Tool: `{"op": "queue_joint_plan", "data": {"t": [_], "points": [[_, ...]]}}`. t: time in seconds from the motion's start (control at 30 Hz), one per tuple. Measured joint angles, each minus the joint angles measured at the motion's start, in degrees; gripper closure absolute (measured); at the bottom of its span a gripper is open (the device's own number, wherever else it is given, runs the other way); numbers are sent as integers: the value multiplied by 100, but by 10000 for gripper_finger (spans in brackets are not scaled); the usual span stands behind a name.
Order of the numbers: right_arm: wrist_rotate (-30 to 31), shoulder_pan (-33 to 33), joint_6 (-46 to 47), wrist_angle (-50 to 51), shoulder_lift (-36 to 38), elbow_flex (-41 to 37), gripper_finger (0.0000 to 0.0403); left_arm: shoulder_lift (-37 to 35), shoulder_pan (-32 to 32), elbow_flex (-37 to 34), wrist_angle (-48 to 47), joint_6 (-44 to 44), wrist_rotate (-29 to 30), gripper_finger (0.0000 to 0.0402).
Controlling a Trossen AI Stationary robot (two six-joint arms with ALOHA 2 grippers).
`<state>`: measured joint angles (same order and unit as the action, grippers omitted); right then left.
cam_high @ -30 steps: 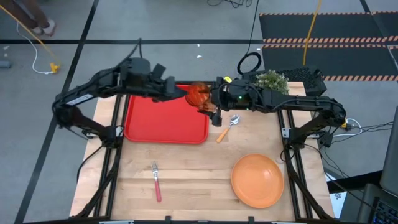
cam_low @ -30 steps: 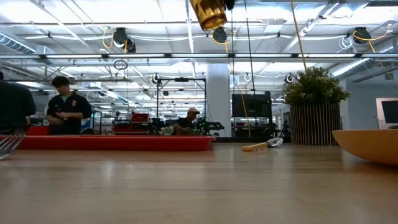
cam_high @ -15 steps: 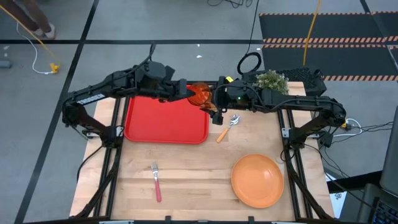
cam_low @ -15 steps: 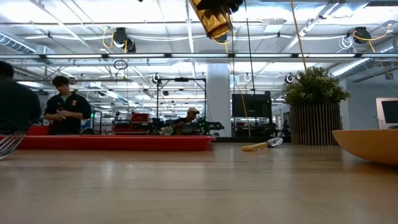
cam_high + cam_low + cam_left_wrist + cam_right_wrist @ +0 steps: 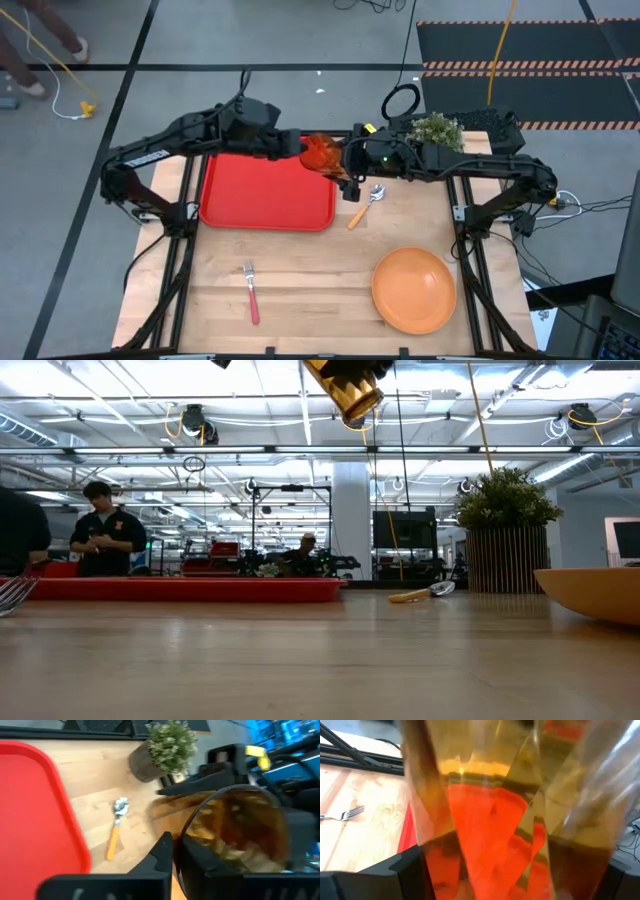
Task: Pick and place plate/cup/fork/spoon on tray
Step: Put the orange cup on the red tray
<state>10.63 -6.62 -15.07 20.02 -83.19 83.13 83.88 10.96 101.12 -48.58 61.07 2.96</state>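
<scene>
Now the left gripper (image 5: 296, 150) has closed in on the cup (image 5: 320, 153), held aloft over the tray's (image 5: 265, 190) right edge in the right gripper's (image 5: 345, 160) widely spread fingers; a handover looks imminent, though I cannot tell the left fingers' state.

The cup (image 5: 350, 392) hangs tilted at the top edge, high above the counter (image 5: 320, 660). The tray (image 5: 175, 589), spoon (image 5: 420, 594), plate (image 5: 595, 592) and potted plant (image 5: 508, 530) rest on the counter.
</scene>
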Motion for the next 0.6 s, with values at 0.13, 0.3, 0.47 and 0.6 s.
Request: {"op": "queue_joint_plan", "data": {"t": [0.13, 0.3, 0.47, 0.6], "points": [[-13, -1, -38, -19, 1, 0, 55, 4, 0, -3, -77, -43, 2, 389], [-23, 1, -44, -1, -6, 0, 51, 4, 0, -2, -110, -99, -37, 390], [-93, 1, 176, -33, -6, 4, 17, 1, -11, -2, -88, -99, -126, 393], [-195, -1, 416, -26, -6, 4, 7, -16, -11, -2, -97, -173, -164, 394]]}}
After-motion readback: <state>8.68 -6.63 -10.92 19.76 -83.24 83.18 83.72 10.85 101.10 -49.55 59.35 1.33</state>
